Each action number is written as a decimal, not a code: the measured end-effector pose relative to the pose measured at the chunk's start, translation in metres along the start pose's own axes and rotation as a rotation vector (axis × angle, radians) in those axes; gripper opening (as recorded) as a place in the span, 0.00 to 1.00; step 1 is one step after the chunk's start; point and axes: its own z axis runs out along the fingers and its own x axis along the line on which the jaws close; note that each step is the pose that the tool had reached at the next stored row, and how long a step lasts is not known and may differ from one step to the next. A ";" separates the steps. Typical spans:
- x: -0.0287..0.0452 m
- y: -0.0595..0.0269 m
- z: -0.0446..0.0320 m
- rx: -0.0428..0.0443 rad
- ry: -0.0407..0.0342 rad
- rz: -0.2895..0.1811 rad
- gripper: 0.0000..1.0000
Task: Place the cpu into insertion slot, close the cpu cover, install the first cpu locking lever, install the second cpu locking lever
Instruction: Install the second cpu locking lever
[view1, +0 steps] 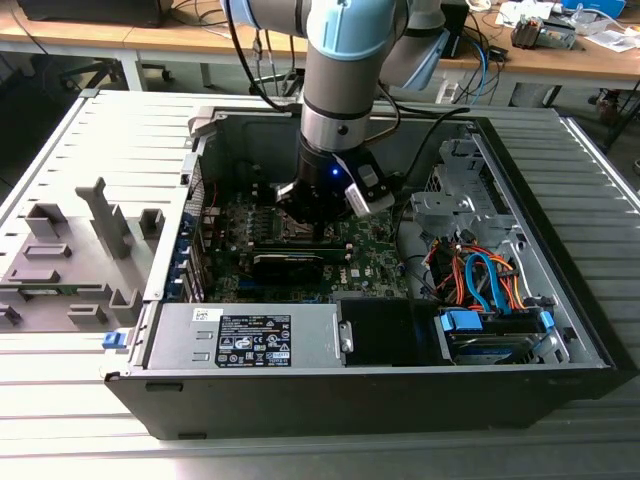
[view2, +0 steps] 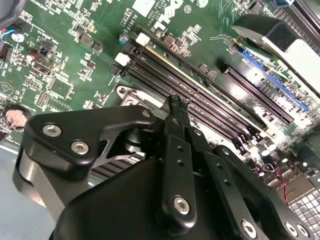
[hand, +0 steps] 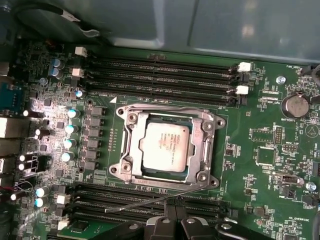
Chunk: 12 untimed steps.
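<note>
Ext. view, L to R: grey fixture tray (view1: 70, 260) on ext. view's left; open PC case (view1: 560, 300) w/ arm down over motherboard (view1: 375, 250); gripper (view1: 312, 212) low by socket; fingers open/shut: cannot tell. First wrist view: cpu (hand: 164, 147) sits in insertion slot (hand: 196, 172); cpu cover (hand: 207, 135) down around it; thin lever (hand: 160, 199) lies loose beside socket.

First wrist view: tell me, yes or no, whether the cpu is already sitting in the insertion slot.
Yes. The cpu lies flat inside the insertion slot, framed by the cpu cover.
</note>
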 end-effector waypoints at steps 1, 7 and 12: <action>0.0011 0.0001 0.0003 0.0000 0.0000 0.000 0.11; 0.0148 0.0029 0.0027 -0.0003 -0.0003 0.000 0.11; 0.0210 0.0035 0.0032 -0.0001 -0.0002 0.000 0.11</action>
